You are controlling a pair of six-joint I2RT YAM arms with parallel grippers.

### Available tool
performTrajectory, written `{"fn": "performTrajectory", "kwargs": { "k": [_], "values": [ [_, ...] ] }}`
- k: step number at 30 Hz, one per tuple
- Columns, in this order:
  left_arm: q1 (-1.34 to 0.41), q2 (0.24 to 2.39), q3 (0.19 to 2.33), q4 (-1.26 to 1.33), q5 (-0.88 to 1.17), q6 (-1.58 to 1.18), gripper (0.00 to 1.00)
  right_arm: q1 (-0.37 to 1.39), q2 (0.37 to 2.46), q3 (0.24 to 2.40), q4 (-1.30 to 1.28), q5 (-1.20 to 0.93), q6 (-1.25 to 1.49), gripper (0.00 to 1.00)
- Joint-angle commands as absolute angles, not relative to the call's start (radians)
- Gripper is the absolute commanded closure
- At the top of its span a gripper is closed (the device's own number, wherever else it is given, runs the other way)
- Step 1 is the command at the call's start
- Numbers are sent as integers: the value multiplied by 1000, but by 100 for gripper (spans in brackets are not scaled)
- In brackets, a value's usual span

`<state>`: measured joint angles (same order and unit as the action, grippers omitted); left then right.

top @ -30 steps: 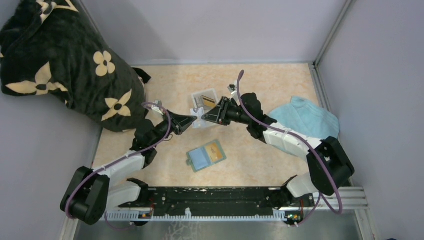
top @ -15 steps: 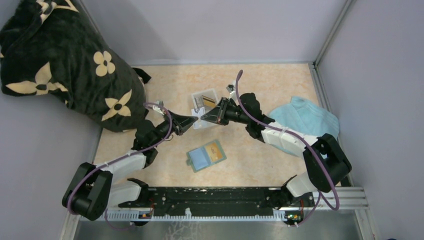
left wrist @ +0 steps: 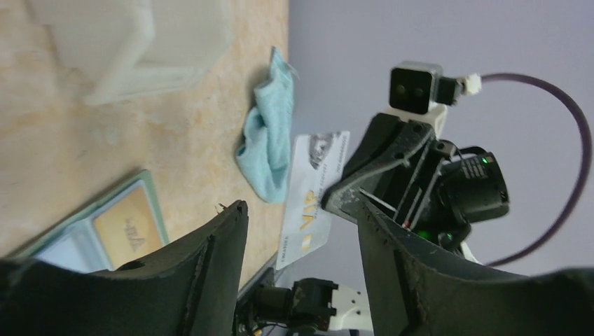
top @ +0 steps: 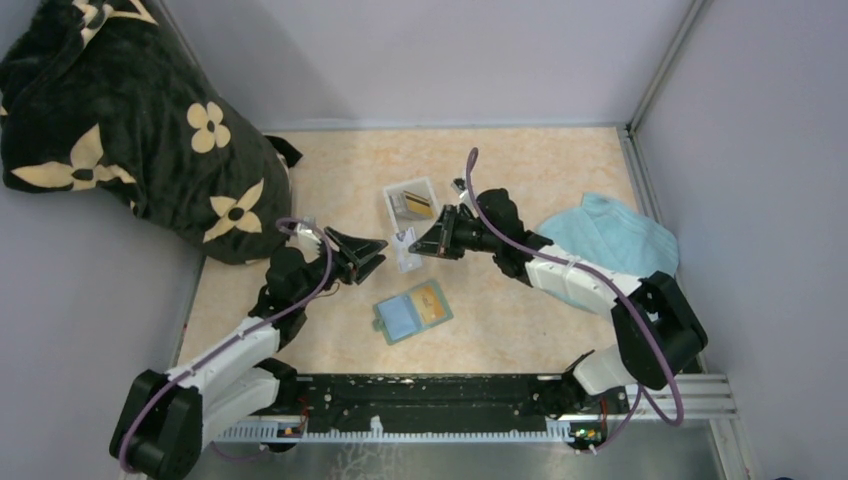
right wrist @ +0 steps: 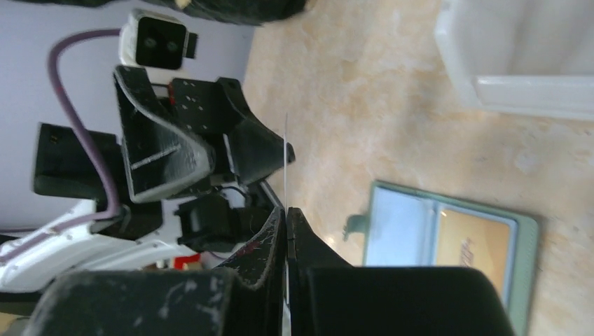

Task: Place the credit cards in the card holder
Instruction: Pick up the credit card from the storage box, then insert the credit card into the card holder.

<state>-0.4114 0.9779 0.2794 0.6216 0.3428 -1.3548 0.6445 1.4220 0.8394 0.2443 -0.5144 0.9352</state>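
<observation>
1. Beige marbled tabletop (top: 520,170): carries items 2 to 5. Positions are given from item 5, the card holder.
2. Black plush blanket with cream flower print (top: 120,120): heaped far behind and left of the card holder, well apart from it.
3. Light blue cloth towel (top: 610,235): crumpled, behind and right of the card holder, well apart.
4. White plastic tray (top: 388,200): behind the card holder, near it. It holds a few thin tray cards (top: 415,204), orange-yellow and dark, leaning together.
5. Grey-green folding card holder (top: 412,312): lies open and flat, pale blue inside facing up. 1 orange-yellow card (top: 431,303) sits in its right half.
6. Left gripper (top: 378,258): black, 2 fingers, behind and left of the card holder. Its jaws are spread and grasp nothing.
7. Right gripper (top: 412,243): black, 2 fingers, directly behind the card holder, pointing at the left gripper. It is clenched on item 8.
8. Whitish card (left wrist: 312,189): thin rectangle with gold lettering, raised off the table behind the card holder, between the 2 grippers. Its free end is just beside the left fingertips; contact cannot be told.
</observation>
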Motion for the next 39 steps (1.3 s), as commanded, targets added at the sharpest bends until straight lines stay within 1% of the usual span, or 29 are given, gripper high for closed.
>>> {"fn": "performTrajectory", "kwargs": {
  "k": [1,4,7,8,11,14,15,26,39],
  "values": [
    [-407,891,294,280,246,-1275,36,640,1367,891,95,-499,793,100],
    [-409,844,323,122,227,-1231,40,638,1374,899,14,-510,735,100],
    [-409,798,337,-7,211,-1196,50,639,1393,899,-43,-539,689,100],
    [-409,781,336,-37,207,-1186,56,640,1399,898,-58,-548,674,100],
    [-409,723,321,-106,203,-1171,81,647,1418,888,-84,-575,647,100],
    [-411,676,298,-145,218,-1170,98,661,1438,875,-85,-596,634,100],
    [-411,668,292,-159,226,-1166,100,668,1444,871,-85,-597,632,100],
    [-423,584,271,-363,238,-1088,100,731,1494,835,-45,-571,611,100],
    [-450,696,232,-412,216,-1018,100,745,1564,785,60,-540,627,100]
  ]
}}
